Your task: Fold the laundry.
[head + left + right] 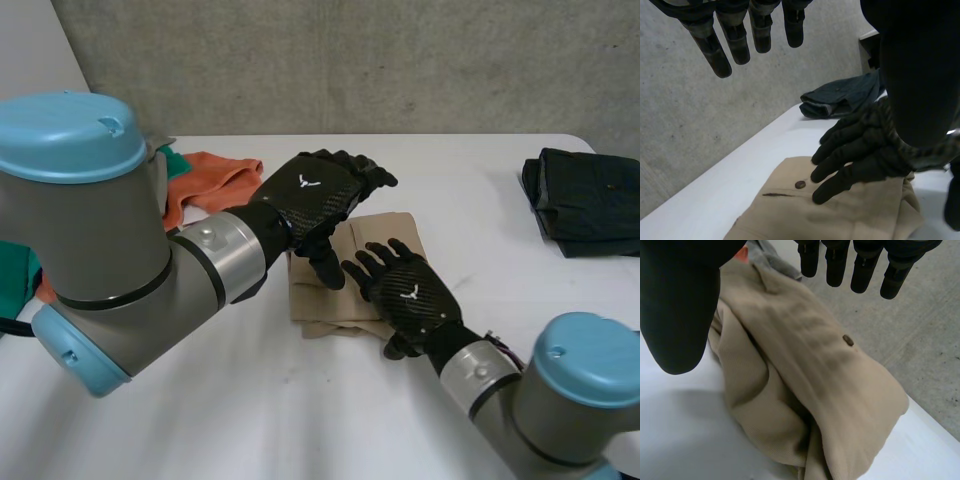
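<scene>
The only marking is a small white forked emblem (305,182) on the glossy, carbon-weave back of the left hand (320,205), and its twin on the right hand (408,292). The task's thing, a tan garment (322,308) of soft, finely ribbed twill, lies folded into a thick, rumpled rectangle at the middle of the white tabletop (250,400). A small round brown button (800,184) sits on it beside a dark slit. The right hand's fingers (840,160) hover spread and straight just above the garment's top, their tips just beside the button. The left hand hovers over the garment's far edge, fingers (735,42) straight and apart, gripping nothing. A crumpled orange cloth (215,180) lies at far left, and a neatly folded dark garment (590,205) at far right.
</scene>
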Available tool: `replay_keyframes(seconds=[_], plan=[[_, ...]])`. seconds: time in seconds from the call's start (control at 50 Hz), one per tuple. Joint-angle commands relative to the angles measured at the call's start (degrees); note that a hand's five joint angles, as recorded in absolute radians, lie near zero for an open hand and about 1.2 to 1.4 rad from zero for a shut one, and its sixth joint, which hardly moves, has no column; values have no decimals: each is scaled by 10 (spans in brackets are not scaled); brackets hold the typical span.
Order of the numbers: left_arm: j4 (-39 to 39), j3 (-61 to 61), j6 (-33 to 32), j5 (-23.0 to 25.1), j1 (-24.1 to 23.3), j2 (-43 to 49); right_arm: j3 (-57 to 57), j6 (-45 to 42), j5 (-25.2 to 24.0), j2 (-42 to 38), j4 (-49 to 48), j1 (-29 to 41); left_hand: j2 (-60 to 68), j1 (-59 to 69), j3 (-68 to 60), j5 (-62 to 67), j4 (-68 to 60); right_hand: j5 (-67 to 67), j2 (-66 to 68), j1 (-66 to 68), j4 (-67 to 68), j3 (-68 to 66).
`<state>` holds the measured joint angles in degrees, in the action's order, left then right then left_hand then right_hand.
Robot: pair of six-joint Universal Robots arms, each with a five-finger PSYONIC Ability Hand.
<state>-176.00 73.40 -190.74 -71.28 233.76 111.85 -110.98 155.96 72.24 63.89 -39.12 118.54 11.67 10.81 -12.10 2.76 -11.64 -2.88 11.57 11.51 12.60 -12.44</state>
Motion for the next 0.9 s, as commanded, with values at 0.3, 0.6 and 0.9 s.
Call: replay_keyframes(seconds=[0.3, 0.6, 0.9], plan=[[0, -1, -2, -5, -1, 5, 152, -105, 28, -136, -15, 1, -6, 2, 10, -17, 6, -337, 350, 351, 340, -341], [-7, -2, -1, -6, -1, 1, 247, -101, 43, -138, 18, -9, -4, 4, 9, -15, 4, -671, 684, 685, 674, -676], [-7, 11, -1, -6, -1, -7, 313, -78, -7, -172, 208, -24, -4, 4, 9, -15, 4, -167, 180, 181, 170, -172]])
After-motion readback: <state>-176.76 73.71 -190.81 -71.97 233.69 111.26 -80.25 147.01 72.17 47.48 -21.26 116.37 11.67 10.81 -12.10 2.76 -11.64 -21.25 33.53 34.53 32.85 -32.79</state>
